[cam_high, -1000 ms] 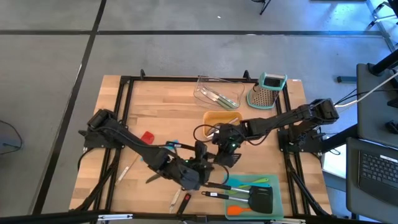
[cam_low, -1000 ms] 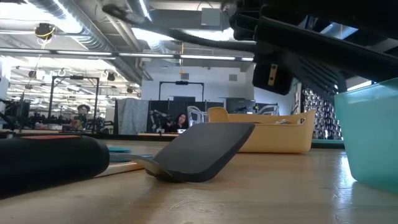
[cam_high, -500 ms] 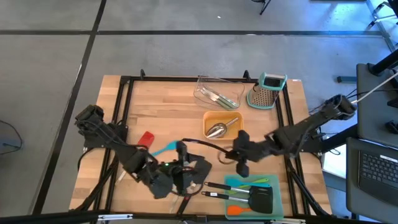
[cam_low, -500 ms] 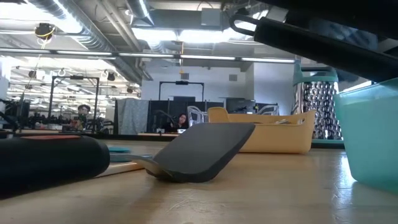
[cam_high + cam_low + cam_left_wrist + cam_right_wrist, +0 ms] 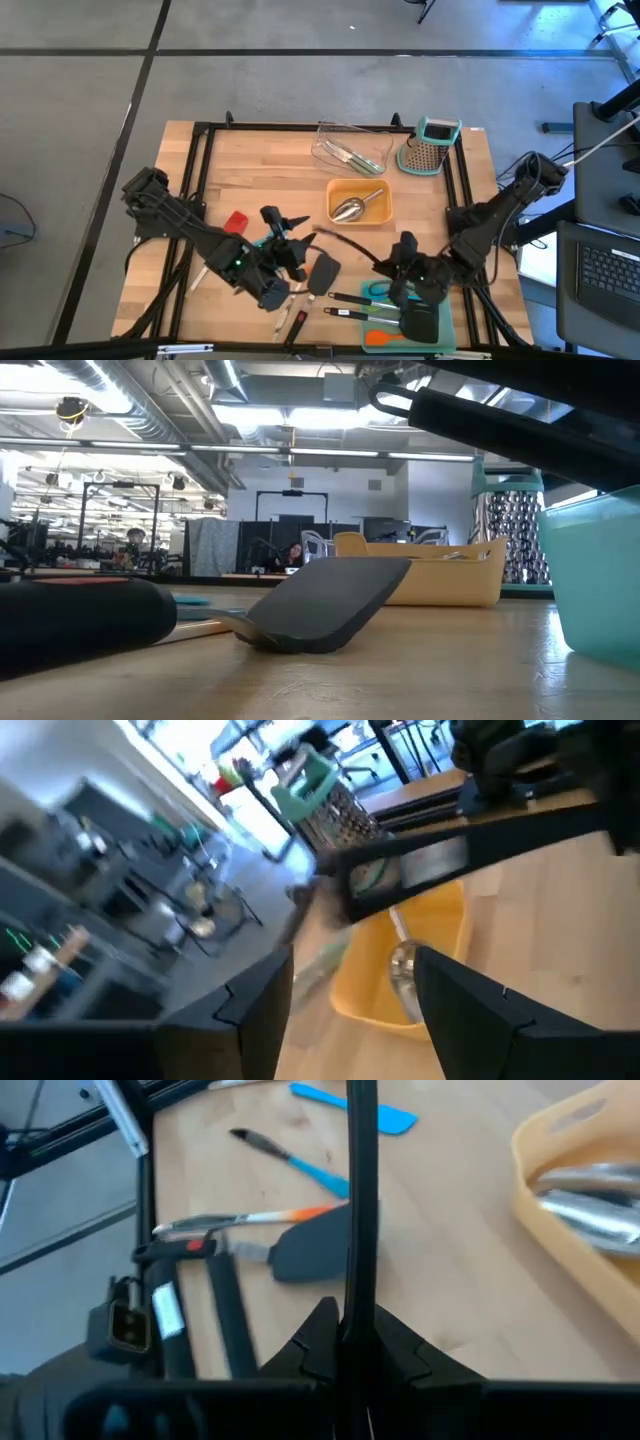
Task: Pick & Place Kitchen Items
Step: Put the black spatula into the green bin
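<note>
My right gripper hovers just beyond the teal tray's far left corner, shut on a long thin black utensil; a black-handled tool resting on the teal tray crosses the top of the low view. My left gripper is open and empty above the table's near middle, pointing toward the orange tray. A black spatula lies flat on the table between the grippers. A blue tool, a red tool and small knives lie on the wood. My right gripper pinches the black utensil's thin handle between its two fingers, near one end. The handle runs straight on ahead of the fingers, along them, toward the table's left. The utensil is lifted clear of the table, roughly level.
The orange tray holds a steel scoop. A clear tray and the steel grater stand at the far edge. The teal tray holds a black spatula and orange and green tools; black-handled tools lie beside it.
My right gripper has carried the black utensil from beside the orange tray toward the table's near right, to the teal tray. My left gripper has drawn back toward the left and turned toward the far side. The black spatula on the table has stayed put.
</note>
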